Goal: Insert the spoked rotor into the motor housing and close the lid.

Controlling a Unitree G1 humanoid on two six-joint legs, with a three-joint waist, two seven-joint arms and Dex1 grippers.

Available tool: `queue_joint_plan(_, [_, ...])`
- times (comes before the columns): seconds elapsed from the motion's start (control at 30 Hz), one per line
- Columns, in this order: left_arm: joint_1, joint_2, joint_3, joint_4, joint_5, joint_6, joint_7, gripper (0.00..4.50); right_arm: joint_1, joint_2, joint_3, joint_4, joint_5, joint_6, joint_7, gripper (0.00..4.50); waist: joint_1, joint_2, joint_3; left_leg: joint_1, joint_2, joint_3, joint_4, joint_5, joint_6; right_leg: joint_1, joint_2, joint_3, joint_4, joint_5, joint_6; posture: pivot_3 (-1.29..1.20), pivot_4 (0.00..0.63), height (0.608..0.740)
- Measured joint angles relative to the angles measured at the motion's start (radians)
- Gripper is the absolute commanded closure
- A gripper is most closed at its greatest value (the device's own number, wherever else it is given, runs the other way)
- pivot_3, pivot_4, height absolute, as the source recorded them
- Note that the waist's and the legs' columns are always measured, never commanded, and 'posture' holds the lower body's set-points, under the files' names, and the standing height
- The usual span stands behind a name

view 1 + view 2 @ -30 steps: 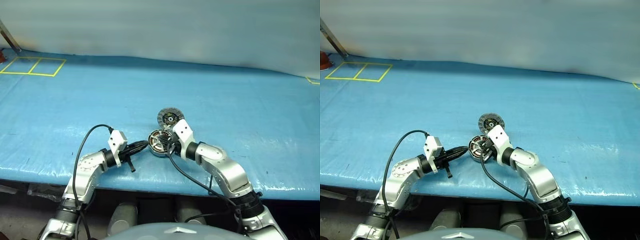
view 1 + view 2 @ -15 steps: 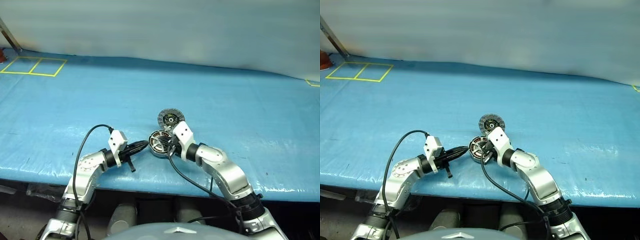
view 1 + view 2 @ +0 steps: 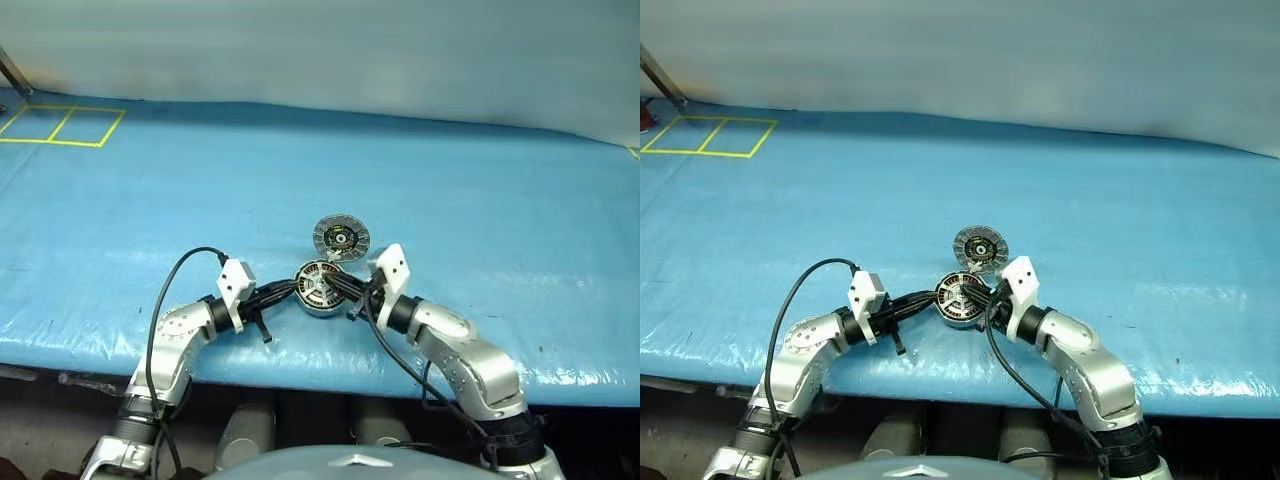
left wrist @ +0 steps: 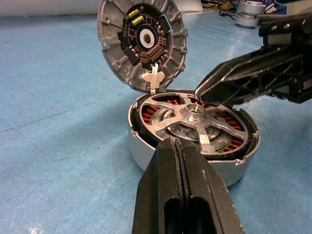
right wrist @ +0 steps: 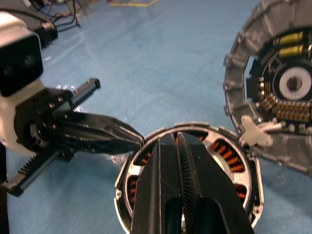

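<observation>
The motor housing (image 4: 146, 151) sits near the table's front edge, copper windings showing under the silver spoked rotor (image 4: 195, 119) that lies inside it. Behind it the lid (image 4: 142, 41) stands tilted up, dark inner face toward the housing, with a white tab at its lower edge. My left gripper (image 4: 176, 142) is shut, and its tip is at the housing's near-left rim. My right gripper (image 5: 176, 138) is also shut with nothing in it; it reaches in from the right, its tip over the rotor by the hub. In the left eye view the housing (image 3: 320, 287) lies between both grippers.
A blue sheet covers the table (image 3: 480, 200), and its front edge runs just below the housing. Yellow tape squares (image 3: 60, 125) mark the far left corner. Black cables (image 3: 170, 290) loop off both wrists.
My right hand has turned nearly in place, so its fingers now lie across the housing from the right. The left gripper has kept still. The camera has shifted slightly.
</observation>
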Motion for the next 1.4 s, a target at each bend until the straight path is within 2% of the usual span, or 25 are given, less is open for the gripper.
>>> queue_joint_plan(0.17, [-0.001, -0.001, 0.0, 0.0, 0.0, 0.0, -0.001, 4.5, -0.004, -0.024, -0.076, -0.026, 0.022, 0.0, -0.026, 4.36, 0.001, -0.003, 0.003, 0.0, 0.0, 0.0, 0.001, 0.0, 0.0, 0.001, 0.0, 0.0, 0.0, 0.0, 0.0, 0.0, 0.15, 0.74])
queue_joint_plan(0.4, [0.003, -0.001, 0.001, 0.0, 0.0, -0.004, -0.001, 4.5, -0.001, -0.151, -0.16, 0.048, -0.057, 0.072, -0.125, 4.36, 0.002, -0.003, 0.003, 0.0, 0.0, 0.0, 0.001, 0.0, 0.0, 0.001, 0.0, 0.0, 0.0, 0.0, 0.0, 0.0, 0.15, 0.74])
queue_joint_plan(0.63, [0.009, -0.001, 0.003, 0.0, -0.002, -0.007, 0.0, 4.5, -0.098, -0.115, -0.171, 0.21, -0.119, 0.081, -0.197, 4.36, -0.002, -0.002, 0.003, 0.002, 0.0, 0.002, 0.002, 0.0, 0.0, 0.003, 0.0, 0.001, 0.0, 0.0, 0.0, 0.0, 0.15, 0.74])
queue_joint_plan(0.93, [0.052, 0.005, 0.008, -0.015, -0.031, -0.029, -0.006, 4.5, -0.313, -0.045, -0.163, 0.396, -0.08, 0.019, -0.093, 4.36, -0.009, -0.001, 0.004, 0.002, 0.0, 0.0, 0.001, 0.0, 0.0, 0.002, 0.001, 0.001, 0.001, 0.0, 0.0, 0.0, 0.15, 0.74])
queue_joint_plan(1.17, [0.087, 0.017, 0.023, -0.036, -0.039, -0.054, -0.024, 4.5, -0.344, -0.026, -0.158, 0.4, 0.02, 0.051, 0.027, 4.36, -0.011, -0.001, 0.004, 0.002, 0.0, 0.0, 0.002, 0.0, 0.0, 0.003, 0.001, 0.001, 0.001, 0.0, 0.0, 0.0, 0.15, 0.74])
queue_joint_plan(1.4, [0.089, 0.022, 0.025, -0.037, -0.046, -0.056, -0.037, 4.5, -0.323, -0.032, -0.107, 0.264, 0.082, 0.093, 0.109, 4.36, -0.015, 0.001, 0.005, 0.002, 0.0, 0.0, 0.002, 0.0, 0.0, 0.003, 0.001, 0.001, 0.002, 0.0, 0.0, 0.0, 0.15, 0.74])
